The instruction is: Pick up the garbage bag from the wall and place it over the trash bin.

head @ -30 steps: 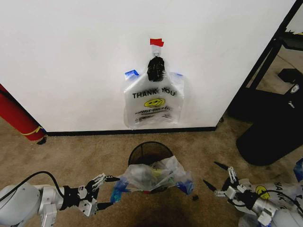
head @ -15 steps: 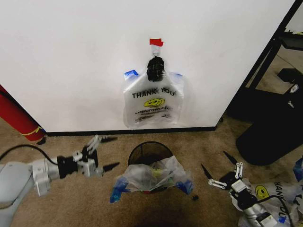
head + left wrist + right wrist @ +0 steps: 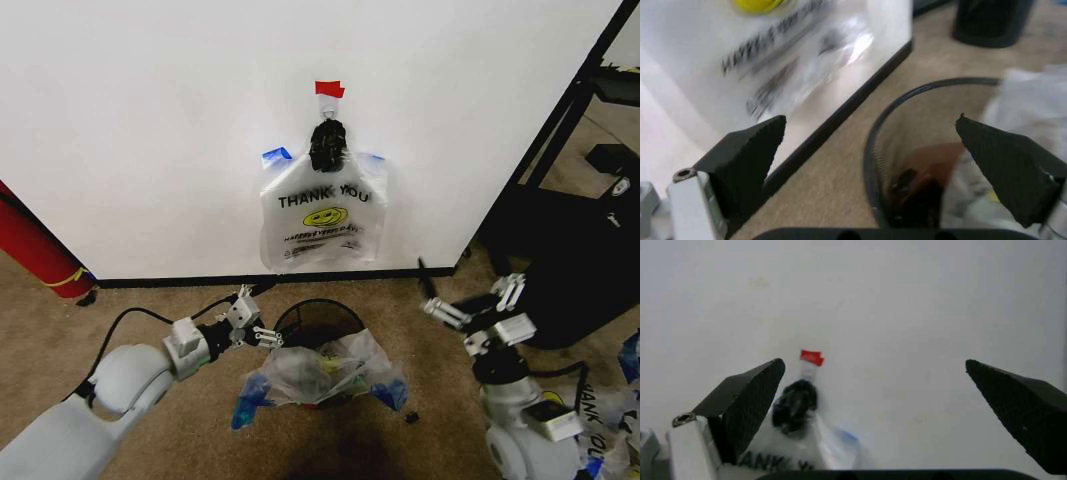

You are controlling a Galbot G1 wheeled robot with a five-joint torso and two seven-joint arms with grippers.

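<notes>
We found the garbage bag [image 3: 322, 220] hanging on the wall [image 3: 150, 130], above and ahead of both wide-open, empty pincers; left pincer [image 3: 252, 318] beside the trash bin [image 3: 316, 325], right pincer [image 3: 470, 300] slightly nearer.

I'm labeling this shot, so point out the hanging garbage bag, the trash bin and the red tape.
garbage bag [image 3: 322, 222], head view, printed front.
trash bin [image 3: 312, 323], head view, mesh inside the rim.
red tape [image 3: 329, 89], head view, middle of the piece.
</notes>
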